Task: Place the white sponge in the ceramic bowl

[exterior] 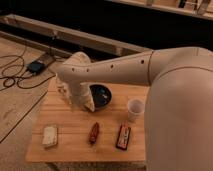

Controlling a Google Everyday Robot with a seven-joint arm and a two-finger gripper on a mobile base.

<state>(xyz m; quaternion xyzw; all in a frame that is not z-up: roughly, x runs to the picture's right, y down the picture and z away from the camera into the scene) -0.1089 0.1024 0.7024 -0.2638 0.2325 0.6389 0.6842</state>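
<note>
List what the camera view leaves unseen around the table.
In the camera view:
1. Ceramic bowl: left part hidden by the gripper, which hangs beside it over the table.
2. Table: right end covered by the robot arm.
3. Reddish object and dark packet: too small to identify.

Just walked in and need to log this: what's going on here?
A one-armed robot is working at a wooden table. Its gripper hangs well above the back of the table, right beside the ceramic bowl. The white sponge lies untouched near the front corner, not yet picked up.
</note>
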